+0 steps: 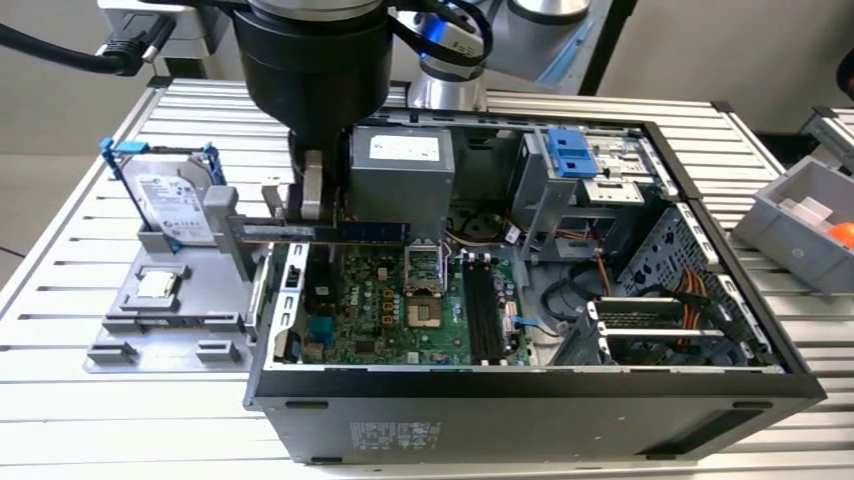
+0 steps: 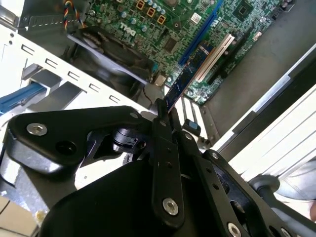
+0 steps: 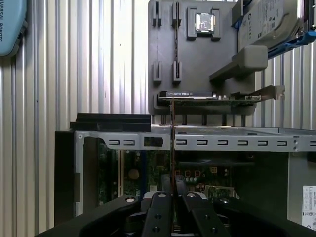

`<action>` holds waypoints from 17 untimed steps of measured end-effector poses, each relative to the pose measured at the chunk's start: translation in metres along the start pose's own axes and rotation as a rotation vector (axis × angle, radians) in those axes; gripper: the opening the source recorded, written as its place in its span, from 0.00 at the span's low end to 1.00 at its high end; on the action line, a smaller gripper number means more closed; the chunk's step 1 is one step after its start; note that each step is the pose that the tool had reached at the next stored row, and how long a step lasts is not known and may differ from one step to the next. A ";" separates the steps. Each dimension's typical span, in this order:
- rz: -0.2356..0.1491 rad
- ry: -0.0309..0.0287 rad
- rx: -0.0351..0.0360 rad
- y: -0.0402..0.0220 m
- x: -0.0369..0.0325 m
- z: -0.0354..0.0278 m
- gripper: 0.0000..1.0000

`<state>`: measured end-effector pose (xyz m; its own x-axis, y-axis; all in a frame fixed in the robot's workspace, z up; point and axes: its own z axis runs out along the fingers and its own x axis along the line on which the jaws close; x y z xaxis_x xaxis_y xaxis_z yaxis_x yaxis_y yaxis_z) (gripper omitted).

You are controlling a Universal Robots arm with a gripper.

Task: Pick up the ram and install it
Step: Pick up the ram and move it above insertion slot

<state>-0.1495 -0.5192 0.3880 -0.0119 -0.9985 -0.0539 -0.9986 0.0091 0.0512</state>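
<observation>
Gripper [image 1: 311,214] clamped shut on ram [image 1: 367,230], gripped mid-length and level, not yet lined up with the memory slots on the motherboard [image 1: 394,300]

Printed white label [image 1: 404,148] on power supply [image 1: 400,190]; sticker [image 1: 167,197] on hard drive [image 1: 168,160].

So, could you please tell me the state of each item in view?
Dark blue-green ram stick: gripped, airborne, not seated.
Black gripper: shut on the ram stick.
Dark computer case: side open.
Silver blue-framed hard drive: upright in grey holder.
Square silver chip: flat in holder.
</observation>
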 end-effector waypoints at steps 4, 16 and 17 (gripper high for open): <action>0.000 0.0000 0.0000 -0.0015 0.0000 0.0000 0.00; 0.000 -0.0001 0.0000 -0.0058 0.0000 -0.0002 0.00; 0.000 0.0001 0.0000 -0.0062 -0.0001 -0.0003 0.00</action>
<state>-0.1433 -0.5192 0.3880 -0.0120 -0.9985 -0.0538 -0.9986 0.0093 0.0512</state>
